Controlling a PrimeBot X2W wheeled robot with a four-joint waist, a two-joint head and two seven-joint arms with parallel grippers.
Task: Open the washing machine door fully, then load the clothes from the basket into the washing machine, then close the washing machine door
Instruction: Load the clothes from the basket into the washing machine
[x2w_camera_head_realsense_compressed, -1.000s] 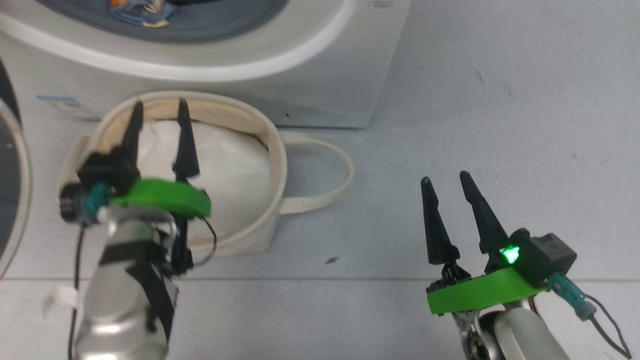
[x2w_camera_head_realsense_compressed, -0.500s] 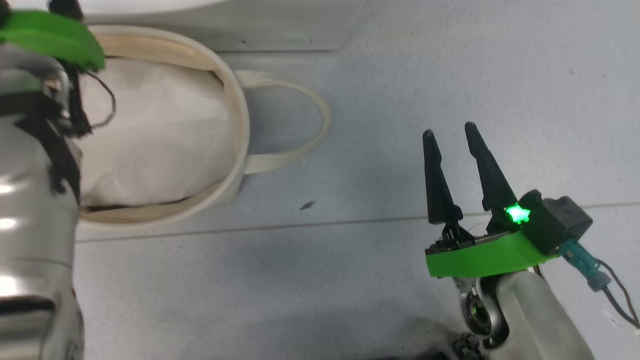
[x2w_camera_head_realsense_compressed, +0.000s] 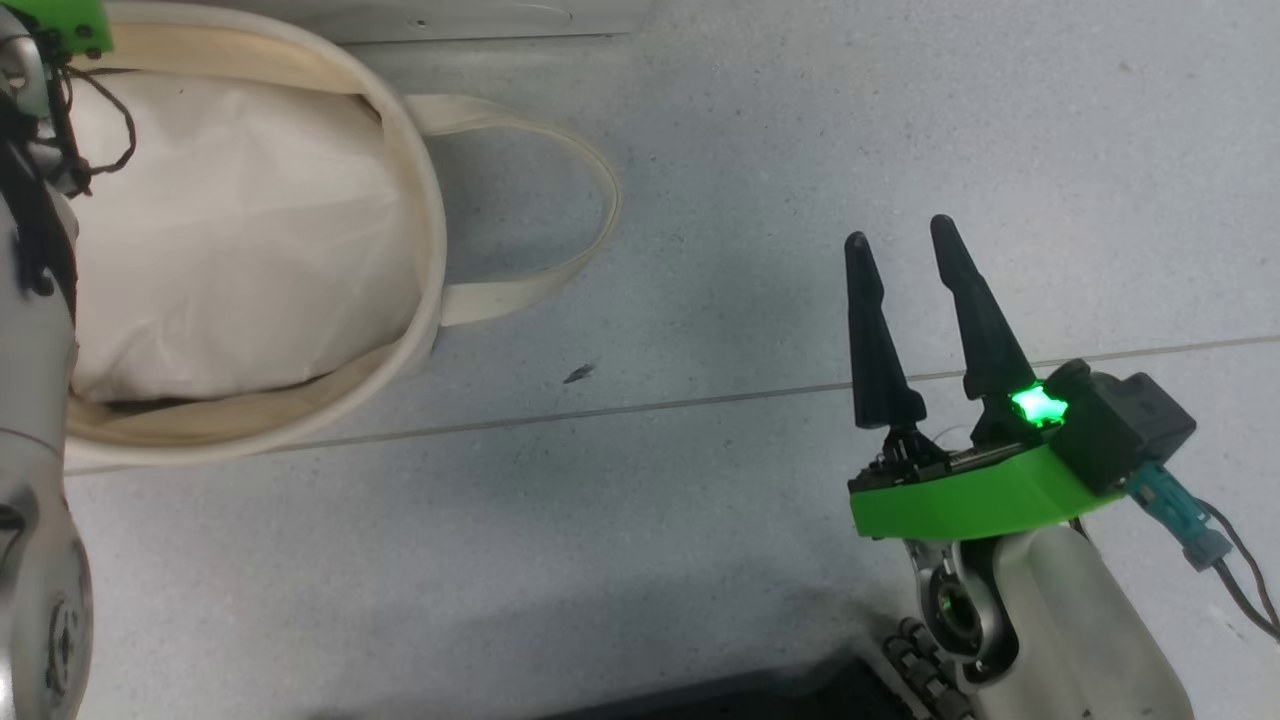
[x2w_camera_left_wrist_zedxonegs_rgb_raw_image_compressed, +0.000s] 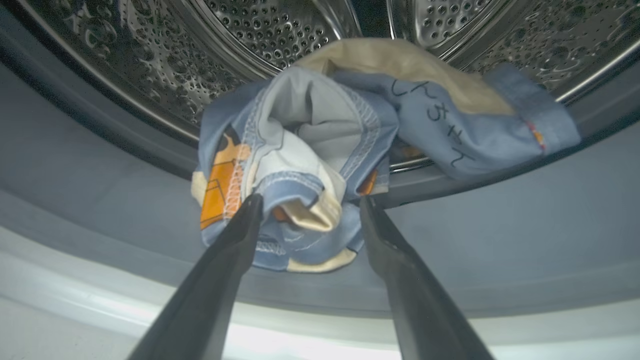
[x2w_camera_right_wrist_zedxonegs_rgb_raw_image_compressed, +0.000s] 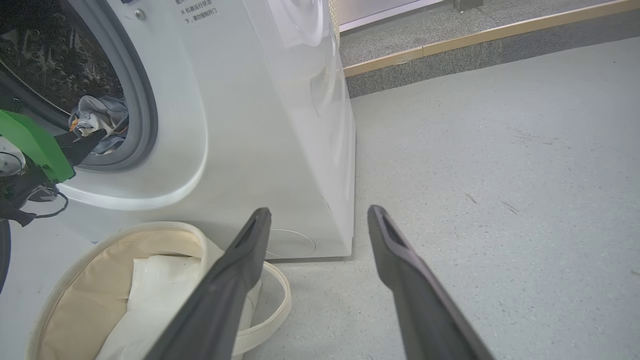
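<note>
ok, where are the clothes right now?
In the left wrist view the clothes lie at the front lip of the washing machine drum, spilling onto the grey seal, right in front of the open left gripper.

We log a grey speckled floor (x2w_camera_head_realsense_compressed: 800, 150), crossed by one thin seam (x2w_camera_head_realsense_compressed: 700, 402). The basket (x2w_camera_head_realsense_compressed: 425, 200) stands on it, with the washing machine (x2w_camera_right_wrist_zedxonegs_rgb_raw_image_compressed: 280, 125) just behind the basket. The loop handle (x2w_camera_head_realsense_compressed: 590, 170) lies flat beside the basket. A small dark fleck (x2w_camera_head_realsense_compressed: 578, 374) lies near the basket.
</note>
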